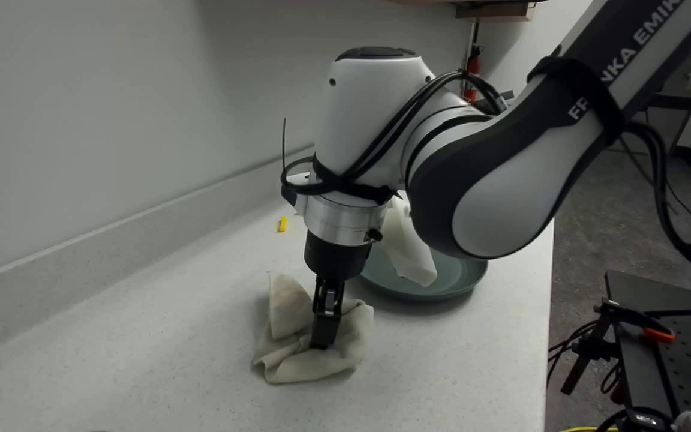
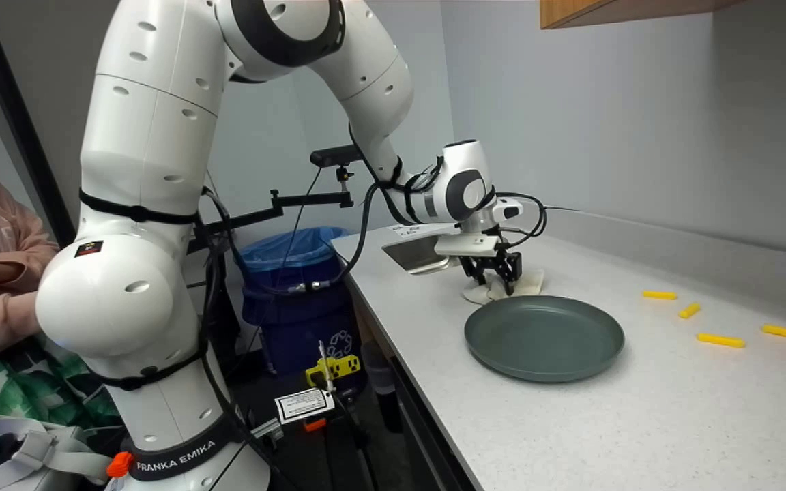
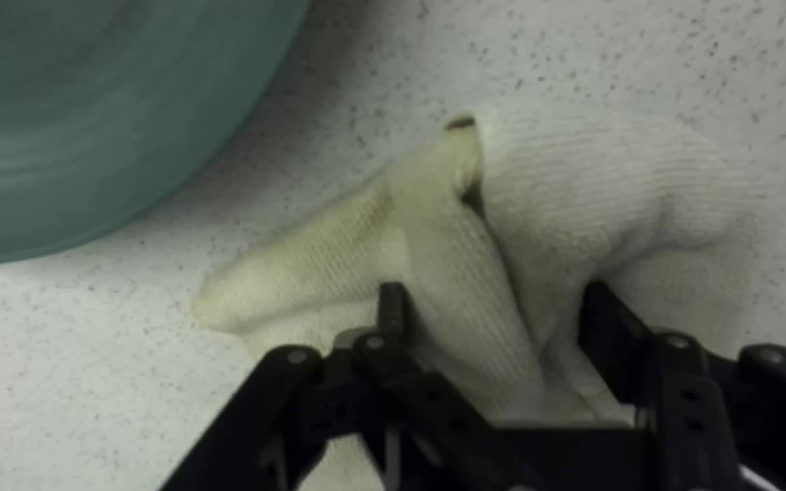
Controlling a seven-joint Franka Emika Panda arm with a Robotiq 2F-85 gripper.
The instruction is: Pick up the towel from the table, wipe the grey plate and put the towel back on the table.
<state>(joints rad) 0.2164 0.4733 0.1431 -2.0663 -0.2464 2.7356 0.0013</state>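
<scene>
Straddling folded towel point(image 3: 461, 269) with pincer point(image 3: 494, 310) spread apart, just beyond the grey plate point(image 2: 543, 341) on the worktop point(image 2: 673, 416) in an exterior view, yellow sticks point(image 2: 720, 339) right, blue bin point(image 2: 308, 327) left, “FRANKA EMIKA” on arm point(image 2: 110, 300)

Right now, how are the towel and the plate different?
The towel is pale and crumpled; the plate is grey-green and round. The towel has the open gripper down at it; the plate doesn't. Both rest on the table.
</scene>
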